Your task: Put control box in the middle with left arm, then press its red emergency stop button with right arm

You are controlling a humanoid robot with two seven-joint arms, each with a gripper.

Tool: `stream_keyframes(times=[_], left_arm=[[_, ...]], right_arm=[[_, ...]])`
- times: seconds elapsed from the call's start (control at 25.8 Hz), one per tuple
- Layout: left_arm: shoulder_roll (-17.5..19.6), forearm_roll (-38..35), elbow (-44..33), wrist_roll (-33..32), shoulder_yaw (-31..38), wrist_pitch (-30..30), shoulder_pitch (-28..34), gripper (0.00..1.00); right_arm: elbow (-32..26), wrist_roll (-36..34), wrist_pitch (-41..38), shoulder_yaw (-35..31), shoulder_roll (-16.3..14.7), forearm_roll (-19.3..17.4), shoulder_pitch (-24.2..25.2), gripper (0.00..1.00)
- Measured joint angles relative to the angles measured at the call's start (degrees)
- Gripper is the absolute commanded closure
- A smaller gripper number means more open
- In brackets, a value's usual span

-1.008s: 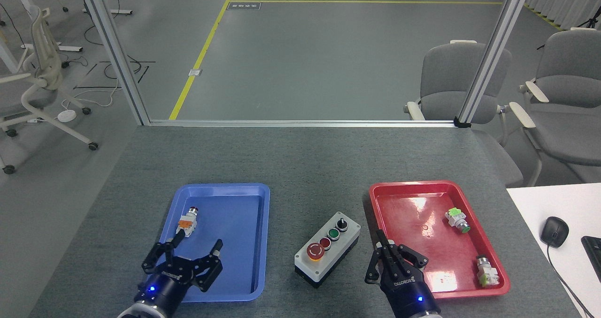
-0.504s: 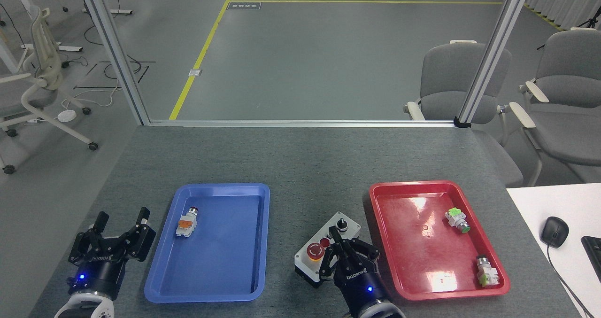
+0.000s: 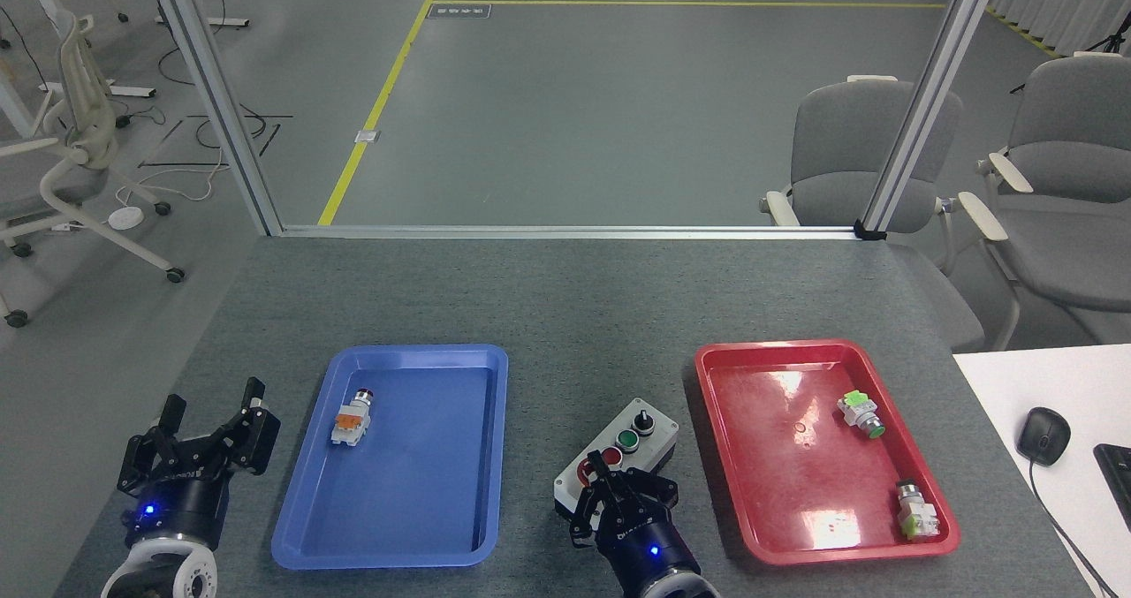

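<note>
Control box (image 3: 638,443): light grey oblong case on a black base, lying at a slant on the bare grey table (image 3: 565,298) near its front edge, between the two trays. Controls in a row from the far end: black knob (image 3: 643,420), green button (image 3: 627,440), small red button (image 3: 611,455), then the red emergency stop button (image 3: 583,472) (only a sliver of red shows past the claw).

Right gripper (image 3: 603,474): black claw with a blue light, directly over the emergency stop end of the box, fingers drawn close together with nothing between them; contact with the button cannot be told.

Blue tray (image 3: 415,536): left of the box, holding one small push-button part with an orange piece (image 3: 351,421).

Red tray (image 3: 751,527): right of the box, holding two small parts with green pieces (image 3: 860,412), (image 3: 915,510).

Left gripper (image 3: 212,404): near the table's front left corner, beside the blue tray, fingers spread wide, empty.

Beyond the right edge: white desk (image 3: 1016,386), mouse (image 3: 1043,435). Chairs (image 3: 839,147) behind.
</note>
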Motion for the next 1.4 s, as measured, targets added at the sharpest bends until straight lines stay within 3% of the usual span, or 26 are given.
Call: stream_keyframes(times=[0.19,0.43,0.54,0.62,0.74,1.01,1.16,1.4], left_arm=[[-2.1,0.0,0.1,0.0,-0.5,5.5,-0.5,0.01],[-3.0,-0.5,-0.2,0.0,-2.2,7.3,-0.8,0.01],[-3.0,-0.6,-0.5,0.2,-2.4,7.4,-0.8,0.01],[-3.1,-0.6,-0.6,0.2,-2.5,7.4,-0.8,0.01],[-3.1,-0.7,-0.7,0.2,-3.4,7.5,-0.9,0.01],[-2.9,-0.8,-0.7,0.2,-4.6,7.7,-1.0,0.01],[-2.6,-1.1,-0.7,0.1,-4.6,7.7,-0.9,0.01],[-2.8,-1.3,-0.7,0.1,-5.3,7.7,-0.2,0.01]], right_arm=[[1.5,-0.8,0.1,0.8,0.1,-0.2,-0.1,1.0],[1.0,-1.1,-0.4,0.8,-0.2,-0.6,0.3,1.0],[-2.1,0.7,-0.7,0.1,-0.3,-1.3,0.6,0.89],[-5.0,0.6,-0.6,-1.1,-0.4,-2.1,0.6,0.71],[-9.0,0.0,-0.5,-4.3,-1.1,-2.7,1.3,0.04],[-13.5,-0.8,-4.9,-15.7,-5.7,-3.4,5.8,0.02],[-14.4,-0.8,-7.9,-22.8,-8.7,-6.3,8.5,0.02],[-14.7,-2.5,-8.5,-27.1,-11.1,-8.6,9.6,0.02]])
